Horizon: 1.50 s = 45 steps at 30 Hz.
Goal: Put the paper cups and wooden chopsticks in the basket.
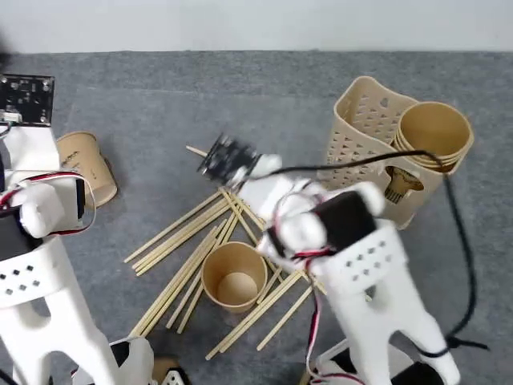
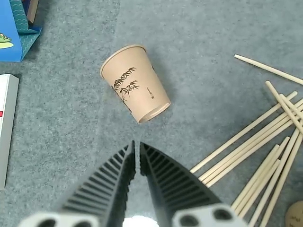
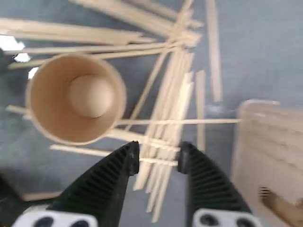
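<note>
No legible text (cup (image 2: 135,82) marking indecipherable)

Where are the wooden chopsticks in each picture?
High view: the chopsticks lie scattered mid-table around the upright cup.
Left wrist view: the chopsticks fan out, apart from the cup on its side.
Right wrist view: the chopsticks lie crisscrossed beside the upright cup.
Landmarks: the upright cup joins high and right wrist views; the cup on its side joins high and left.

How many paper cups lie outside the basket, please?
2: one cup on its side near the left gripper, one upright cup among the chopsticks. A nested stack sits in the basket.
</note>
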Motion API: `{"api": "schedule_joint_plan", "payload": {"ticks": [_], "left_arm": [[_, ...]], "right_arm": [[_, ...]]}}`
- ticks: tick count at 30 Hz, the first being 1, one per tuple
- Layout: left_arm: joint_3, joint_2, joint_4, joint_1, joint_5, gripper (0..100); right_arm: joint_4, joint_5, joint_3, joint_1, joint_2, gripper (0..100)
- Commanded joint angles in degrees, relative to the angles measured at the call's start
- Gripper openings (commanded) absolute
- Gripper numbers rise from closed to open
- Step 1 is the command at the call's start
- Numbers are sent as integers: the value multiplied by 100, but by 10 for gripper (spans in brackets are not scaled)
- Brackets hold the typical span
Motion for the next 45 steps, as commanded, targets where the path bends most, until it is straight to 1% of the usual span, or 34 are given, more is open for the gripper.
{"api": "schedule_joint_plan", "payload": {"ticks": [1, 4, 10, 19, 26, 33, 36, 39, 42, 45], "left_arm": [[-22, -185, -105, 35, -26, 13], [-22, -185, -105, 35, -26, 13], [-13, -167, -97, 18, -26, 13], [-13, -167, -97, 35, -26, 13], [198, -202, -114, 35, -26, 13], [514, -202, -378, 18, -26, 13], [523, -202, -378, 18, -26, 13], [523, -202, -387, 18, -26, 13], [523, -202, -387, 18, -26, 13], [532, -202, -387, 35, -26, 13]], "right_arm": [[-171, -316, 501, -479, 40, 174], [-655, -343, 1073, -716, 40, 174], [-1473, -404, 1873, -760, 40, 174], [-2264, -404, 2523, -752, 40, 172], [-2642, -387, 2901, -743, 40, 168], [-2624, -360, 2927, -743, 22, 10], [-2519, -211, 2831, -734, -31, 9], [-2167, -88, 2400, -611, -31, 9], [-1666, -70, 1635, -338, -31, 9], [-1068, 202, 686, -40, -31, 9]]}}
